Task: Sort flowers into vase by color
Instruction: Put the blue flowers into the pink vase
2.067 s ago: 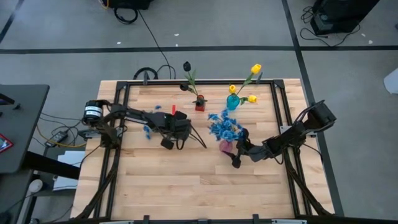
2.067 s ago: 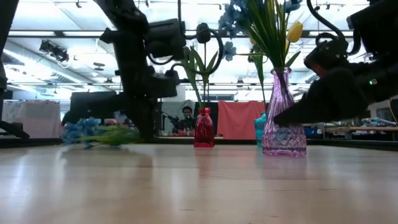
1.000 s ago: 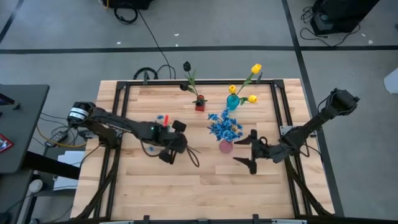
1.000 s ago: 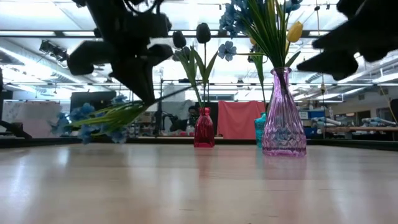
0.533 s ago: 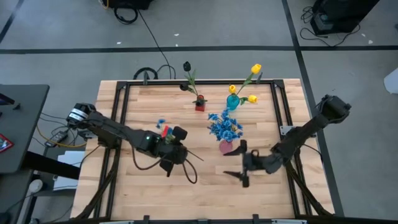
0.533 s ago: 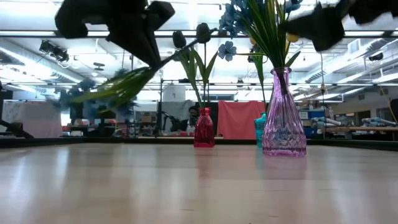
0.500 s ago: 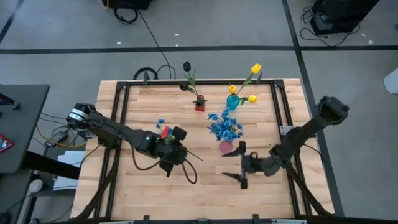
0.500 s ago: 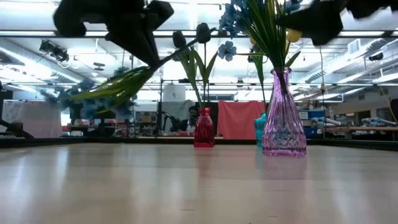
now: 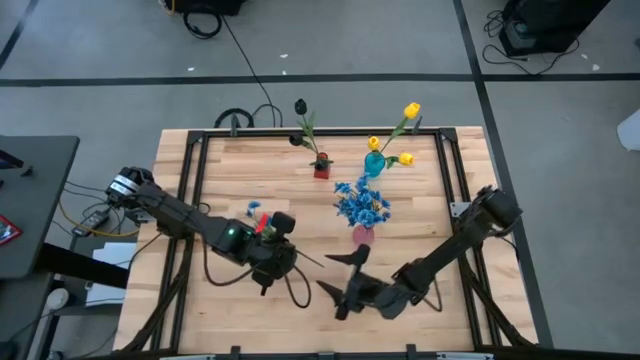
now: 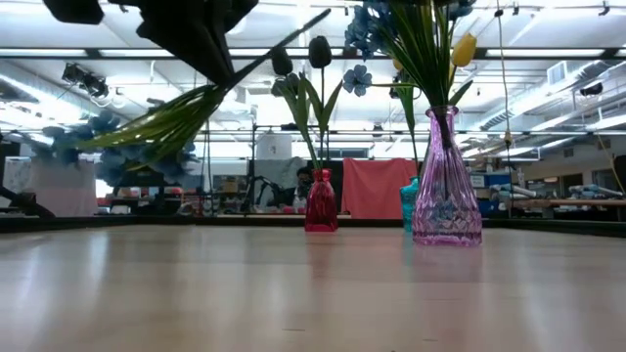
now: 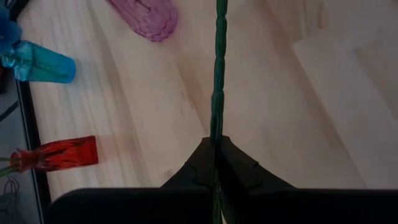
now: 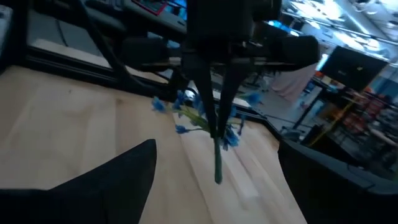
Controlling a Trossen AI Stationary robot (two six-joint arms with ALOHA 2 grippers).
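Left gripper clamped tight on the stem of a blue flower, lifted clear of the table near its middle, blossoms trailing toward the left arm's side, bare stem end pointing out toward the right arm. Right gripper spread wide, empty, just beside that stem end and facing it. Looks set up for a handover, with the purple vase and its blue bunch close behind.

Possible trouble from here:
- Thin stem, narrow target. Hard to tell from above whether the stem end lies between the right fingers or just off to one side; closing on air likely if off.
- Letting go early on the left, before the right side bites, and the flower drops to the table.
- Grabbing too near the tip leaves a long, top-heavy spray that could swing or twist in the grip.
- Wide swing toward the purple vase could brush the blossoms already in it, or tip the vase.
- Arms close together: contact between grippers if either pushes further in.
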